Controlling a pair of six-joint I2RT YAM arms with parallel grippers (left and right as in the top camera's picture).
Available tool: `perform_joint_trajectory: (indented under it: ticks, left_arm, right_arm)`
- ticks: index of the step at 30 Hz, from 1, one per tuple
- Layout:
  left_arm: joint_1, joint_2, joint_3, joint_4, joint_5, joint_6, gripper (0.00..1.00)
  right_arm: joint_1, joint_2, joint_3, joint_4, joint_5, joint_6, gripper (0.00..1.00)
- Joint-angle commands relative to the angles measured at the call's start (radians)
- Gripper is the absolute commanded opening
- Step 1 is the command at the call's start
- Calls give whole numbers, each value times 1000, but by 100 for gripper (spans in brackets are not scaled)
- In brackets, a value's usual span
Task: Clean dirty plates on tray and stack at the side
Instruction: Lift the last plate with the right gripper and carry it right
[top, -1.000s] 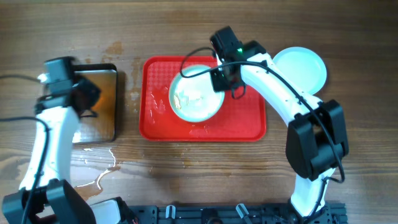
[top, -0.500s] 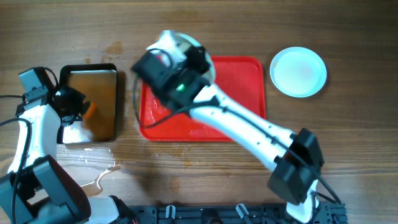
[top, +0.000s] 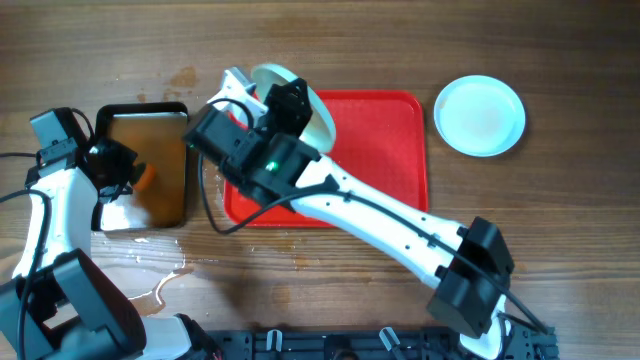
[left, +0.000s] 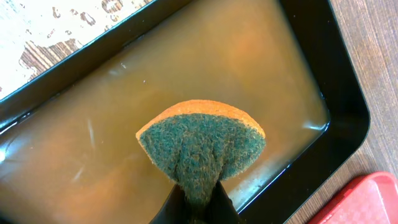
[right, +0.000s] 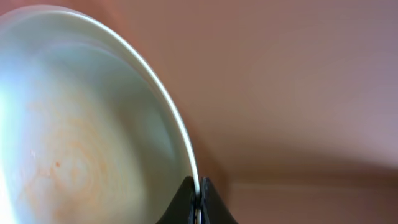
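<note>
Where the desk's (top: 400, 40) near-left corner begins, we list item one: a puddle (top: 160, 275) of clear water on the wood.

Item two, toward the left edge: a black-rimmed pan (left: 336, 93) filled with cloudy brown liquid (left: 93, 155). The left gripper (left: 198, 199) hangs over it, with its fingers pinched narrow on a sponge (left: 202, 140). The sponge is folded, with the green scouring face toward the wrist camera and an orange edge behind. We cannot tell whether it touches the liquid.

Item three, mid-desk: the red tray (top: 380, 150), just beside the pan. We see bare red surface on its right half; the right arm covers its near-left part.

Item four, over the tray's far-left corner: a pale plate (right: 74, 137), tilted steeply. Its rim is clamped between the closed fingers of the right gripper (right: 198, 199). It holds faint orange-brown rings of sauce.

Item five, near the far-right corner: a second plate (top: 480, 115), flat on the wood and apart from the tray. Its face shows pale and unmarked from overhead.
</note>
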Motion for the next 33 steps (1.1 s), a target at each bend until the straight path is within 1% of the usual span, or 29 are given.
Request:
perform_joint_trajectory:
  ticks: [1,2,3,4,6,7,8,10,13,15,16,18,19,20,21,23,24,25,27,29,30,31,33]
  left_arm:
    - [5,8,-12,3,12,-6,4]
    - [5,8,-15,4,11,-6,4]
    - [5,8,-17,4,11,-6,4]
    - [5,8,-17,3,11,-6,4]
    - [5,8,-17,4,27,-6,4]
    - [5,8,-17,4,30,-6,4]
    - [5,8,-17,6,29,-6,4]
    - [5,9,-17,30,11,-2,4]
    - [5,23,-17,63,-67,-2,4]
    - [5,67,-17,84,-68,-3,4]
    - [5,87,-17,94,-68,-3,4]
    - [5,147,-17,117,-66,-3,13]
    - [5,171,-17,124,-52,-3,22]
    - [5,184,-17,129,-32,-3,38]
    - [5,186,-17,129,-5,-2,49]
    - [5,174,-15,155,36,2,76]
    - [6,157,-7,151,61,6,80]
    - [6,132,-2,144,92,29,89]
    - [6,62,2,141,134,54,100]
    - [6,-67,2,132,135,54,100]
    - [5,-118,2,132,135,54,98]
    - [4,-177,1,128,130,54,89]
    - [4,-204,-1,124,36,54,46]
  right_arm:
    - [-140,-24,5,-145,-591,397,4]
    - [-193,-24,5,-166,-745,443,4]
    - [-275,-24,5,-178,-940,465,5]
    - [-337,-24,5,-178,-1070,463,4]
    - [-464,-24,5,-178,-1237,458,4]
    - [-517,-24,5,-182,-1282,457,4]
    - [-610,-24,5,-192,-1352,457,4]
    - [-741,-24,4,-210,-1419,457,4]
    - [-892,-24,-3,-240,-1437,457,4]
    - [-958,-24,-15,-254,-1437,457,4]
    - [-968,-24,-17,-253,-1437,457,4]
    - [-975,-24,-19,-248,-1437,458,4]
    - [-973,-24,-19,-245,-1438,458,4]
    - [-971,-24,-19,-241,-1438,458,4]
    - [-971,-24,-19,-238,-1439,459,4]
    - [-971,-24,-19,-218,-1496,459,4]
    - [-971,-24,-19,-209,-1538,458,4]
    - [-975,-29,-19,-202,-1566,458,4]
    - [-978,-43,-19,-200,-1559,457,4]
    - [-995,-64,-19,-199,-1555,457,4]
    - [-1004,-70,-19,-199,-1555,457,4]
    - [-1015,-71,-19,-200,-1556,457,4]
    - [-1022,-71,-19,-208,-1555,440,4]
